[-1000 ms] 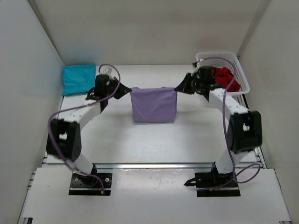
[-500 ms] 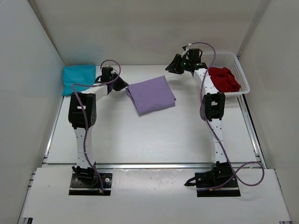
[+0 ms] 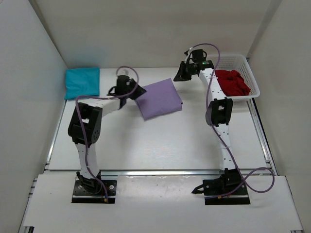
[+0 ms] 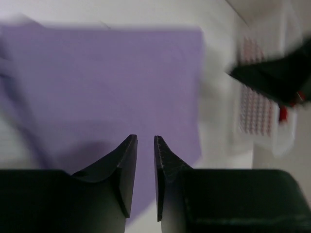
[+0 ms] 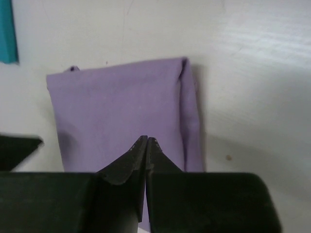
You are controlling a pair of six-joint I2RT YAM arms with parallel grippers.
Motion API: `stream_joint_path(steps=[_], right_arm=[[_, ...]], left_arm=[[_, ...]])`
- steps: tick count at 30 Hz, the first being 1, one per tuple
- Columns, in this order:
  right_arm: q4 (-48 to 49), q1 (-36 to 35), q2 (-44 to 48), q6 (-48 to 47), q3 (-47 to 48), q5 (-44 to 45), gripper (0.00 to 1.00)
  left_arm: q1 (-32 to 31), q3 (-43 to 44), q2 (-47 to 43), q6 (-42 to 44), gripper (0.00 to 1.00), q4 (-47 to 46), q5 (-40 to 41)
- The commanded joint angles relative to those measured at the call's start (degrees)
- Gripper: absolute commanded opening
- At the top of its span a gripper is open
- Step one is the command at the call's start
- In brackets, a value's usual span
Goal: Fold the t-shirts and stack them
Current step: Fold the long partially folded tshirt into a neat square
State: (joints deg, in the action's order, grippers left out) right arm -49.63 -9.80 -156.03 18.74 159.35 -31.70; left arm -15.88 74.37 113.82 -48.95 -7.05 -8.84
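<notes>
At centre frame of the top view, slightly above the middle: lavender t-shirt [image 3: 159, 99], folded to a near-square packet, flat on the table [image 3: 160, 150], its edges tilted against the frame so that 1 corner points left and 1 points toward the bottom; no clear long axis.

Teal t-shirt [image 3: 82, 82]: folded, upper left of the frame, well apart from the lavender one; dark red t-shirt [image 3: 234, 81]: crumpled, unfolded, inside the white basket [image 3: 251, 73] at upper right.

Left gripper [image 4: 145, 145]: jaws parted by a narrow gap; nothing between them; lavender cloth shows beyond the gap, filling the upper left of the left wrist view. In the top view this claw sits just beside the packet's left corner; touching or not, cannot tell.

Right gripper [image 5: 146, 141]: jaws pressed together, holding nothing; lavender packet lies beyond the tips in its wrist view. In the top view it sits toward the packet's upper right corner, apparently raised clear of it.

Judgement: 2 of 3 shirts folded; stacking not yet done. Governing relation: the packet lies to the right of the left claw, the teal shirt to its left; the left arm is nearer both, so moving lavender onto teal looks like its job; risk: a 1-corner grip may let the folds fall open.
</notes>
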Motion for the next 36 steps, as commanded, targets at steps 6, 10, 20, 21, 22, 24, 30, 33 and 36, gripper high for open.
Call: stream_joint_path(steps=[6,10,20,21,22,24,30,33,36], right_arm=[[-10.0,-6.2,1.7,-5.3,-1.0,5.2,0.0],[-11.9,-7.9,5.7,-5.6,-3.0,8.0,0.0],[6.4,-12.9,41.3,-8.0,-45.8,12.7,0.0],[13.4,-12.5,46.0,-6.9,-54.9,11.5,0.0],[16.2,-12.4,47.2,-5.1,-62.3,9.1,0.0],[25.3,-11.9,50.2,-2.8,-70.5,4.1,0.0],[39.9,-10.3,42.9,2.3,-73.1,-6.6,0.0],[37.1,-8.7,33.5,2.7,-61.6,-8.1,0.0],[35.7,-6.6,24.6,5.2,-52.8,-11.2,0.0]], left_arm=[[-5.7,-14.8,-1.9,-2.1,0.27,-9.7,-4.5],[-4.2,-21.7,-4.5,-1.5,0.25,-10.7,-4.9],[-4.2,-39.3,-20.9,-1.8,0.28,-14.9,-8.6],[-4.2,-40.2,-23.1,-2.0,0.29,-14.7,-9.6],[-4.8,-40.0,-24.3,-1.9,0.3,-14.5,-8.8],[-4.7,-39.7,-28.4,-1.9,0.31,-13.8,-8.0],[-0.9,-32.0,-23.1,-3.8,0.34,-14.1,-9.7],[0.8,-26.0,-16.4,-3.3,0.33,-14.0,-9.4],[2.7,-20.9,-10.0,-2.9,0.33,-12.6,-9.3]])
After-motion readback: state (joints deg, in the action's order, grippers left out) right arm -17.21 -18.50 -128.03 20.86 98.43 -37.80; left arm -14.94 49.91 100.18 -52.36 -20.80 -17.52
